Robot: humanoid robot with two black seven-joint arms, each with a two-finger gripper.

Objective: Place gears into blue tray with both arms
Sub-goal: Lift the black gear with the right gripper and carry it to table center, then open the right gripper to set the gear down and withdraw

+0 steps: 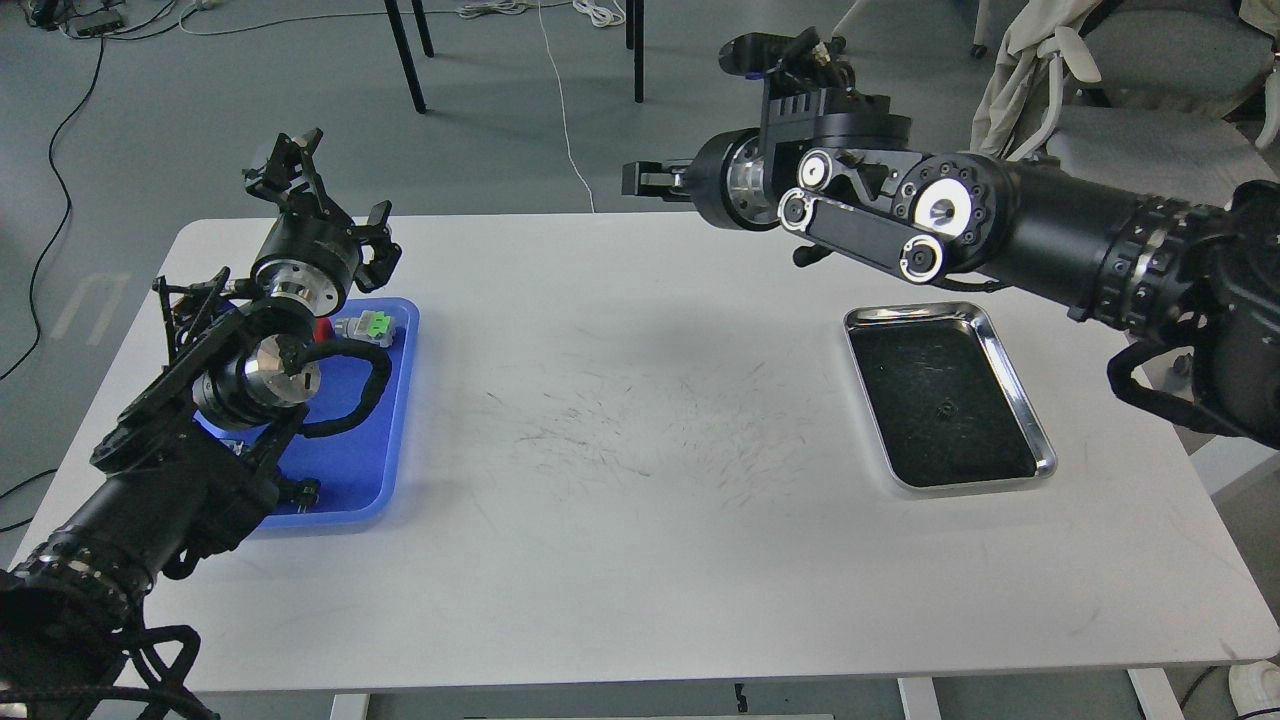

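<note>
One small black gear [945, 407] lies on the dark floor of the silver tray [1010, 375] at the right. My right gripper [642, 181] is raised high over the table's far edge and points left. Its fingers read as a single dark bar, and nothing shows between them. The blue tray [350, 470] sits at the left, partly hidden under my left arm. My left gripper [335, 205] hovers over the blue tray's far end, claw fingers spread apart and empty.
A grey-and-green connector [370, 327] and a red cap [322, 330] lie at the far end of the blue tray. The white table [640, 560] is scuffed in the middle. Chairs and cables stand on the floor beyond it.
</note>
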